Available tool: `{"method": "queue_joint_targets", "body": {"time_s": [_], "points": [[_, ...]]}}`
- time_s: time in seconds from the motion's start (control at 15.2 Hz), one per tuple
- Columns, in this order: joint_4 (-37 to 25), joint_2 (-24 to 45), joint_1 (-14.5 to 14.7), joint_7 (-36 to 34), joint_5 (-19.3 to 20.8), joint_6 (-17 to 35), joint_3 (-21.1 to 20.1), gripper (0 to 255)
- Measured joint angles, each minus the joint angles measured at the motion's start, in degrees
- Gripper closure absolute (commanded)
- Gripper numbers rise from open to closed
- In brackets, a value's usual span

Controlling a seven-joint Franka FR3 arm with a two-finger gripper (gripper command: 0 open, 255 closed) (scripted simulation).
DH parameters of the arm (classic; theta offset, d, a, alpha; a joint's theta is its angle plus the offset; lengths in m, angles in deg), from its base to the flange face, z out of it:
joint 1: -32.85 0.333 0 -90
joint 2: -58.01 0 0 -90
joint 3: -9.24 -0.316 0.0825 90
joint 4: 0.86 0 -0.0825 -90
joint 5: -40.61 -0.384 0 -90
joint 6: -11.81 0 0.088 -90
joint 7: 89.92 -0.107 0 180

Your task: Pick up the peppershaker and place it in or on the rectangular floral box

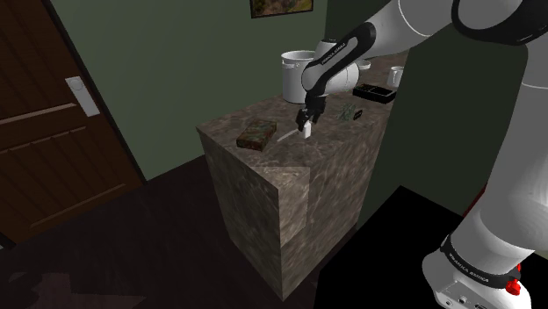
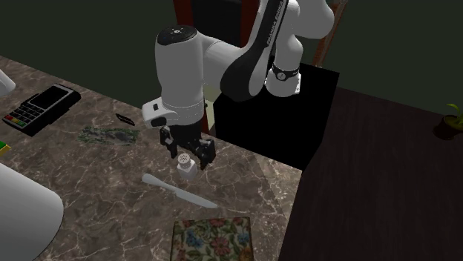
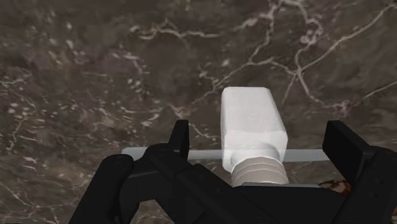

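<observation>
A brown, white-veined marble counter (image 1: 290, 189) is carrying a flat white knife (image 2: 178, 191), a tall white cylindrical pot (image 1: 296, 75), a black keypad device (image 2: 37, 107) and a small green patterned piece (image 2: 110, 136). A dark brown panelled wooden door (image 1: 53, 114) is standing shut beside a green wall (image 1: 158, 79). A small green potted plant (image 2: 449, 119) is sitting on the dark floor (image 2: 386, 163).

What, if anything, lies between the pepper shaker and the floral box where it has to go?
A white knife lies flat on the marble counter between the pepper shaker and the floral box. It is low, so a lifted carry should probably clear it; nothing else visible intervenes.
</observation>
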Motion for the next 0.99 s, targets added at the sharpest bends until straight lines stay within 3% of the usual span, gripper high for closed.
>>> {"method": "queue_joint_targets", "body": {"time_s": [0.33, 0.4, 0.99], "points": [[-0.01, 0.17, -0.03, 0.07, -0.06, 0.19, -0.02, 0], [-0.01, 0.17, -0.03, 0.07, -0.06, 0.19, -0.02, 255], [0.00, 0.15, -0.04, 0.06, -0.06, 0.22, 0.01, 255]]}}
